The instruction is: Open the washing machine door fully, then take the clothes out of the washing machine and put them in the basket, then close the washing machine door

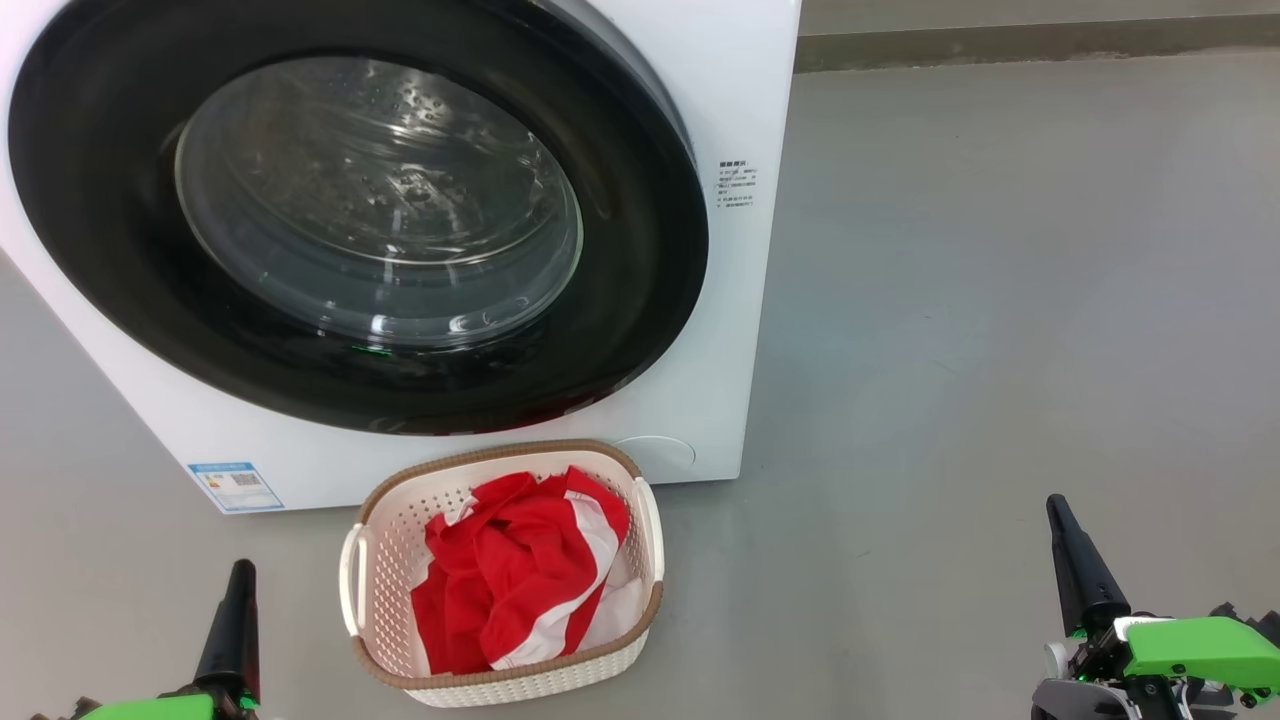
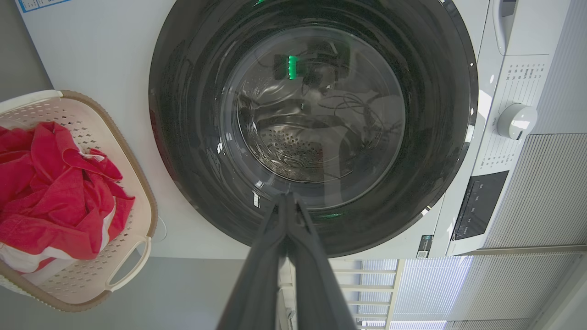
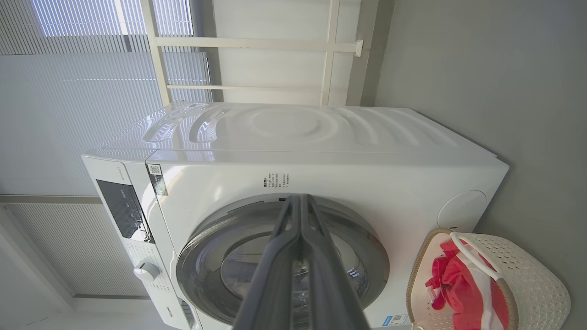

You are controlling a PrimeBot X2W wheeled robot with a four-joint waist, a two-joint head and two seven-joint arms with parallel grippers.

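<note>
Nearest, both pincers are seen narrowed right down and empty.
Closest in, the left pincer [image 1: 239, 572] and right pincer [image 1: 1055, 506] are held low, fingers pressed together, nothing gripped. Just beyond, the clothes [image 1: 510, 580] lie heaped in the basket [image 1: 520, 682]: soft, light and limp, best pinched at a raised fold. Farther back, the washing machine door [image 1: 640, 250] appears shut against the washing machine [image 1: 740, 90]; its glossy rim is judged stiff and slippery, better pushed than gripped.

Grey floor [image 1: 1000, 300], white blinds [image 3: 69, 114], white frame bars [image 3: 257, 43]
</note>
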